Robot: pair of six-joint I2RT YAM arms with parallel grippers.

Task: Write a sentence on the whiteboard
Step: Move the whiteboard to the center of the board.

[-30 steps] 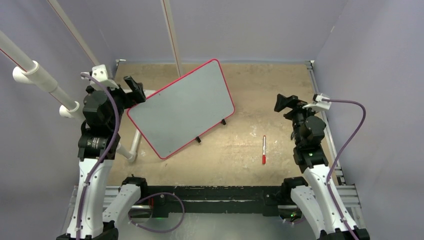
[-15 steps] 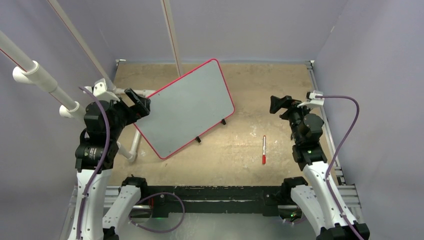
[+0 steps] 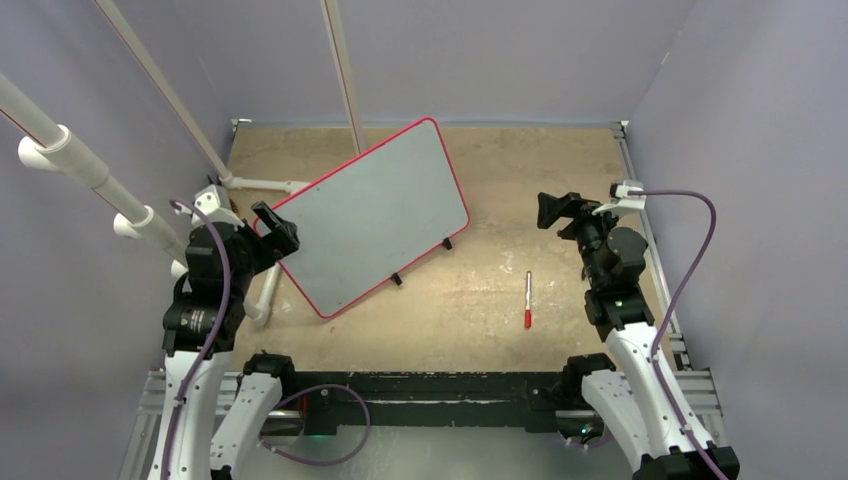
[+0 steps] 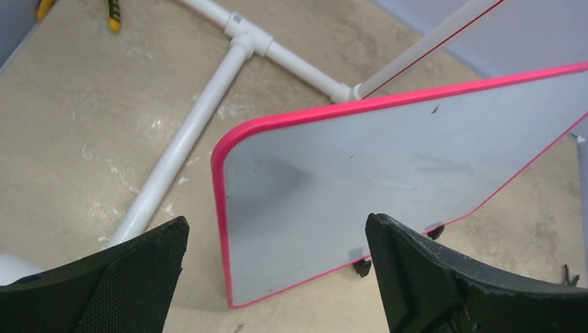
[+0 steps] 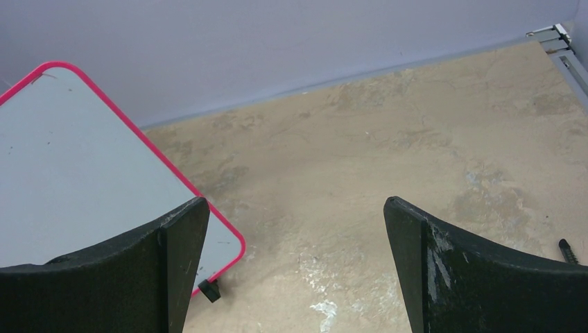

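Room: plain lilac-grey walls (image 3: pixel 500 60) box the cell on 3 sides, close behind and to the L of the whiteboard, so little swing room.

Table (image 3: pixel 500 170): tan, mottled, scuffed and matte. It prob. gives fair friction under the whiteboard's feet.

Whiteboard (image 3: pixel 375 215): mid-table, turned at an angle, red rim, pale grey face. No sentence shows on it, so the face reads blank and writing is not begun. It sits on small black feet (image 3: pixel 396 279) along its near-R edge and looks propped at a slant; can't tell how steep. Judged stiff, light and slick-faced, so it will likely skid or rock under pen pressure. Best braced at the rim or a corner, not on the face.

Pipe (image 3: pixel 262 184): white PVC, lies on the table L of the whiteboard and runs behind its L corner.

Left gripper (image 3: pixel 278 228): fingers spread wide, holding nothing, straddling the whiteboard's L corner from above. Contact w/ rim: can't tell.

Right gripper (image 3: pixel 555 208): also spread wide, empty, well R of the whiteboard.

Marker (image 3: pixel 528 298): thin, white w/ red end, flat on the table, well R of the whiteboard's near-R edge. Judged light, rigid and prone to roll; pinch mid-barrel, across its length.
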